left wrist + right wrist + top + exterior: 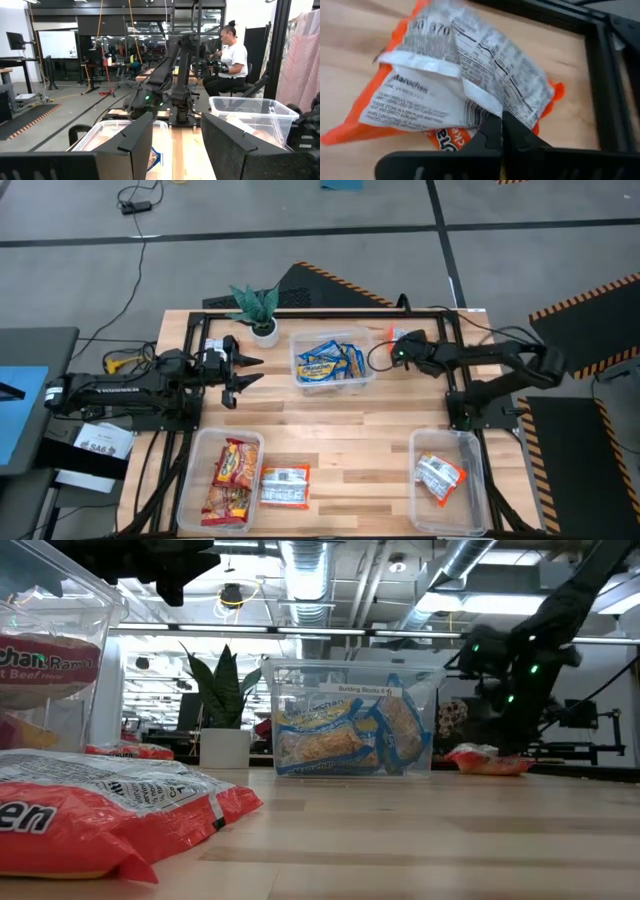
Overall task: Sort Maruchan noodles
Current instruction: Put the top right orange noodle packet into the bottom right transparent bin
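Observation:
An orange-red and white Maruchan noodle packet (pixel 460 85) lies back side up on the table's far right, next to the dark frame (pixel 600 85). It also shows in the high view (pixel 391 333) and the low view (pixel 489 760). My right gripper (pixel 501 131) is down on it, shut. Farther left, my left gripper (pixel 247 372) waits open above the table, holding nothing (pixel 175 145). Blue-and-yellow packets (pixel 330 363) fill the far middle tub. Red packets (pixel 230 478) lie in the near left tub, and one orange-white packet (pixel 440 476) lies in the near right tub. My right gripper pinches the crinkled white printed film (pixel 492 107) on the packet's back, near one edge, between its two shut fingertips. The fingers slant down onto it from above. The packet rests on the table; whether one layer or a fold is caught does not show.
A potted plant (pixel 259 310) stands at the far left of the table. A loose packet (pixel 284 486) lies beside the near left tub (pixel 195 470). A person sits beyond the table (pixel 227 55). Bare wood (pixel 350 440) spans the middle.

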Motion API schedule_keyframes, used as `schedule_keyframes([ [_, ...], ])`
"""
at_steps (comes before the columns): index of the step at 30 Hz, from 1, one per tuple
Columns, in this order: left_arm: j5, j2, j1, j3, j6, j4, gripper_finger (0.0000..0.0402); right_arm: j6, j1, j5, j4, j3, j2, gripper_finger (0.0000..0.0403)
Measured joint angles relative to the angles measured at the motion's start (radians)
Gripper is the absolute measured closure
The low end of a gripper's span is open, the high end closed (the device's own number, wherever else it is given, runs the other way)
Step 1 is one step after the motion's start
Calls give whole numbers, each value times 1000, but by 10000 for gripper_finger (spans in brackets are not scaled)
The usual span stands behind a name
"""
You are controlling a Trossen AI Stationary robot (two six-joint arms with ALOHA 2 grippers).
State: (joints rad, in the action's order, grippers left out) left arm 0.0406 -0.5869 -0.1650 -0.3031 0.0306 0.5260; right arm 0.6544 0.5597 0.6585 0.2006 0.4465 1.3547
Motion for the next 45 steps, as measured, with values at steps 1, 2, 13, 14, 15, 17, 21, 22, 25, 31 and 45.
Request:
schedule_keyframes([
  [1,0,0,0,0,0,-1,243,0,-15,6,28,0,-34,396],
  [2,0,0,0,0,0,-3,243,0,-28,19,48,0,-70,396],
  [13,-15,0,0,0,0,-6,243,-18,-156,131,161,0,-513,396],
  [14,-15,0,0,0,0,-6,243,-31,-168,133,159,0,-549,396],
  [15,-17,0,0,0,0,-6,243,-39,-182,134,156,0,-582,396],
  [17,-21,0,0,0,-1,-6,243,-61,-217,132,152,1,-643,396],
  [21,-26,0,0,0,-6,-14,243,-137,-317,51,109,1,-740,396],
  [22,-29,0,0,0,-12,-15,243,-152,-346,10,90,1,-761,396],
  [25,-30,0,0,0,-19,-14,243,-166,-444,-120,80,40,-810,396],
  [31,-30,0,0,0,-19,-14,243,-134,-693,-425,82,173,-831,395],
  [45,-30,0,0,0,-14,-44,243,678,-1365,-529,426,348,-565,391],
])
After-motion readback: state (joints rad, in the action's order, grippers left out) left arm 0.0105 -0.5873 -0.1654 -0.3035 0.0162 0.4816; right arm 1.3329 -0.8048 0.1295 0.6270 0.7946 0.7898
